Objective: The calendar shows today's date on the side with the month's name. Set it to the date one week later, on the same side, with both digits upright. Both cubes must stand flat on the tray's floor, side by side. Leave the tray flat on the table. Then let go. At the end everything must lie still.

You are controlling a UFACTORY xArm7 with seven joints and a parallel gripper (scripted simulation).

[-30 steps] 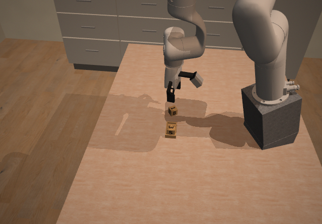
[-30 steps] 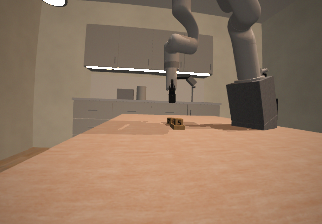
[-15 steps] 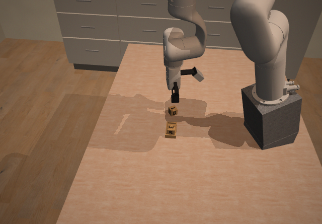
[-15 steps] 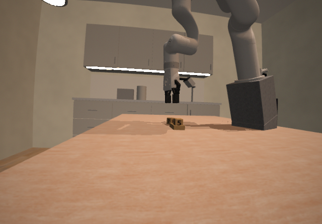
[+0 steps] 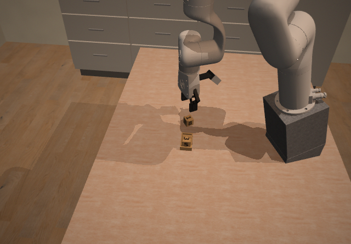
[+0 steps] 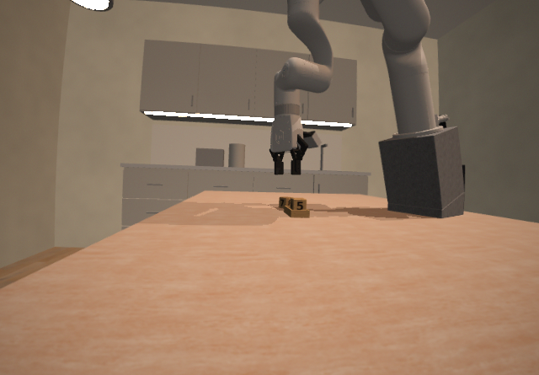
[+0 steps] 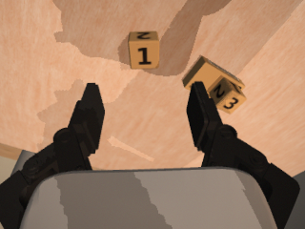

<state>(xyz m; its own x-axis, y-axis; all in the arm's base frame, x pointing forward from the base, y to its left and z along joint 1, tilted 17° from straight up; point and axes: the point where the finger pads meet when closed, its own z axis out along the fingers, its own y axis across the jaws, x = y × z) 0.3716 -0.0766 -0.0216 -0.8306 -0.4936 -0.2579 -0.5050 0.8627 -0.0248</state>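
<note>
Three views, entered in order.

Top view: one xArm Gripper [image 5: 189,102] [image 6: 287,171] [image 7: 145,95], mine, hanging above the table [image 5: 198,193] [image 6: 261,297] [image 7: 143,114], fingers down. One loose wooden digit cube [image 5: 188,120] [image 6: 281,201] [image 7: 144,52], outside the tray, 1 uppermost and 8 on a side. One seated digit cube [image 5: 186,140] [image 6: 299,204] [image 7: 228,95], 3 uppermost, 5 on a side, in the small wooden tray [image 5: 186,148] [image 6: 297,214] [image 7: 202,73]. The tray lies flat, as the finished calendar must. I judge the loose cube is kept out so that I can turn it and choose its face freely.

Exterior view: my two fingertips apart, above and beyond the cubes, touching neither. The seated cube shows 5 upright at the tray's end; the loose one shows 7 behind. Which side bears the month's name I cannot tell, so the target date stays unlisted.

Wrist view: fingers spread, though short of their full width, with nothing pinched between them. Loose cube ahead, showing 1 and 2, just beside the tray. Bare tray floor next to the seated cube: room, I judge, for its partner. My pads should square to the loose cube's faces before descent; a skewed grip could twist it.
</note>
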